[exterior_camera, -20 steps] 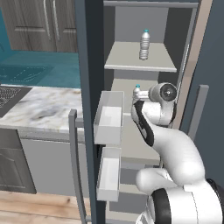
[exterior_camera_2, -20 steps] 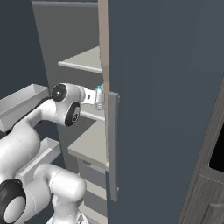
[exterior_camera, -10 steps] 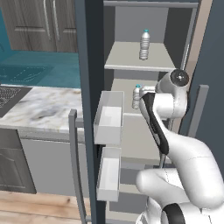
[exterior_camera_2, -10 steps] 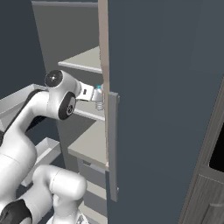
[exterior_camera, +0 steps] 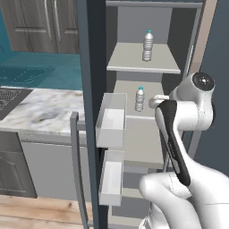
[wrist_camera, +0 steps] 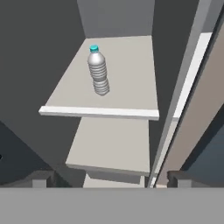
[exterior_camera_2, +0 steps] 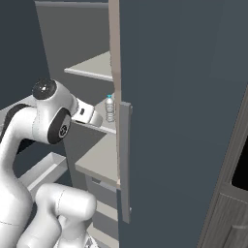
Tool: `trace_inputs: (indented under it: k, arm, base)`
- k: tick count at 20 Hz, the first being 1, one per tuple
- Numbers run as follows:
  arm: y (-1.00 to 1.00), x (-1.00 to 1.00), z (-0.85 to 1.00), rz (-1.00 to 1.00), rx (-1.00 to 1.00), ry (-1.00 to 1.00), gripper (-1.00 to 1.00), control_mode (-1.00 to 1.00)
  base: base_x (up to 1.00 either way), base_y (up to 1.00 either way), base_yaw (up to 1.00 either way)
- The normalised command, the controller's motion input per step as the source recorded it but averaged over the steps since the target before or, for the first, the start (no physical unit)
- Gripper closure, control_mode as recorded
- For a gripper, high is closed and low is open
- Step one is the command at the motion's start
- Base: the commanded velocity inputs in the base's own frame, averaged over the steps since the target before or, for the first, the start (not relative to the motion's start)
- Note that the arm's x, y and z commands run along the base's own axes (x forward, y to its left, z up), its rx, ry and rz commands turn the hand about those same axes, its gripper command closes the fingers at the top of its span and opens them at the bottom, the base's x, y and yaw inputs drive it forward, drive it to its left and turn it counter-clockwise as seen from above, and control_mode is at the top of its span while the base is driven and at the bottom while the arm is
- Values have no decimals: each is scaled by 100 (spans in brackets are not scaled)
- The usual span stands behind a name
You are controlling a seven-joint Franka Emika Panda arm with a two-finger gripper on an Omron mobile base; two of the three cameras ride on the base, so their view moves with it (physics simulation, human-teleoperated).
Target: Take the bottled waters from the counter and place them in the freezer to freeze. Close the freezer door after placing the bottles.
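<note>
Freezer (exterior_camera: 147, 134): it is tall and dark blue-grey, with pale grey shelves inside. It stands open.
Freezer door (exterior_camera: 91, 89): it is swung out on the left side of the freezer. It has 2 white bins (exterior_camera: 111, 120) on its inner side and a long grey bar handle (exterior_camera: 78, 170).
Top bottle (exterior_camera: 148, 45): it stands upright on the top shelf of the freezer, with its blue cap up.
Lower bottle (wrist_camera: 98, 71): it stands upright on the next shelf down in the freezer, 1 shelf below the top bottle. You can see it in the left base view (exterior_camera: 140, 99) and the right base view (exterior_camera_2: 110, 108) too.
Gripper (wrist_camera: 109, 177): its 2 fingers are wide apart and hold nothing. It is at the front of the freezer, pulled away from the lower bottle and not touching it. In the hand view the lower bottle stands near the front edge of its shelf, well apart from the finger tips (wrist_camera: 41, 178).
Counter (exterior_camera: 40, 109): the marble top is to the left of the freezer door.
</note>
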Motion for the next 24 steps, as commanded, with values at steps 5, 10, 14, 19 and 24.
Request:
trace_inputs:
  k: [5, 10, 14, 19, 24]
  arm:
    - [23, -65, 3, 0, 0, 3, -100, -100]
    - [-3, -6, 0, 0, -1, 14, -100, -100]
    - [-4, -3, 0, 0, 0, 19, -100, -100]
    - [0, -20, -19, 0, 0, 4, -100, -100]
    - [-6, -4, -45, 0, 0, 2, -100, -100]
  base:
    - [0, 0, 0]
    - [0, 0, 0]
    - [0, 0, 0]
    - [0, 0, 0]
    - [0, 0, 0]
